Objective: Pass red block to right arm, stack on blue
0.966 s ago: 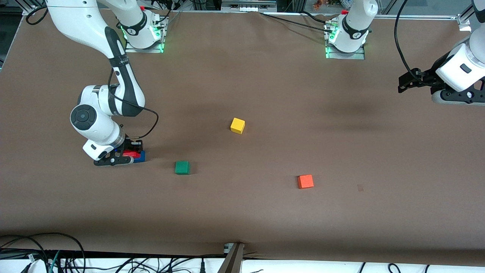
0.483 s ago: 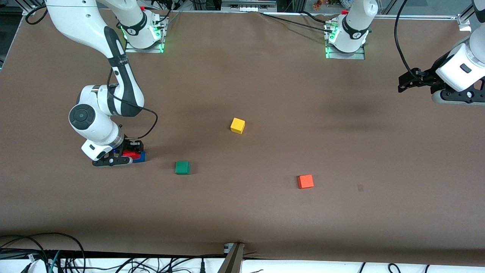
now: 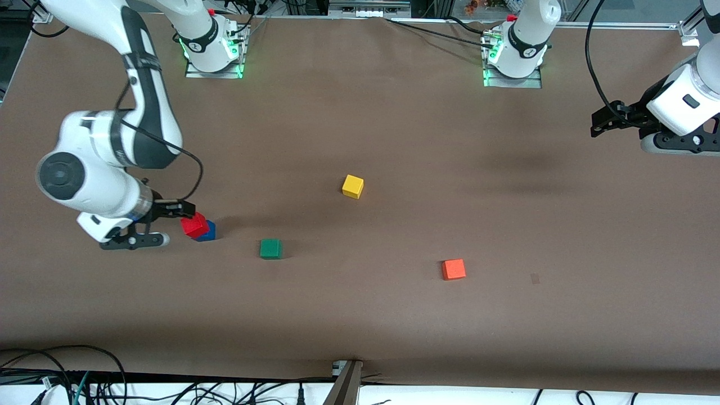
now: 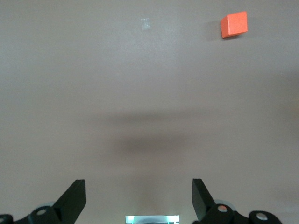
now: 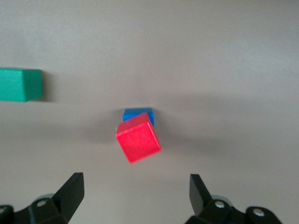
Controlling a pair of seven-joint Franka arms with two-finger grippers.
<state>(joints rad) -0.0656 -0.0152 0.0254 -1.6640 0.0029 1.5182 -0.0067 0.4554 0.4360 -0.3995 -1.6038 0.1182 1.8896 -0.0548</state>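
Stacking step at release: red on blue, skewed.

Left gripper [image 3: 601,121] parked over the left arm's end of the table [image 3: 394,320], jaws apart, empty, waiting. Right gripper [image 3: 167,224] well above the stack, fingers spread, clear of it. Red block [image 3: 194,225] atop the blue cube [image 3: 206,231], twisted and overhanging, possibly tipping. Next, judged: checking that it sits; regrasping and squaring if not.

So the red block [image 3: 194,225] sits on the blue [image 3: 206,232], looks a bit skewed, toward the right arm's end of the tabletop [image 3: 394,315]. Green cube [image 3: 270,248] is beside the stack; yellow cube [image 3: 352,186] farther from the camera; orange-red cube [image 3: 453,269] toward the left arm's end.
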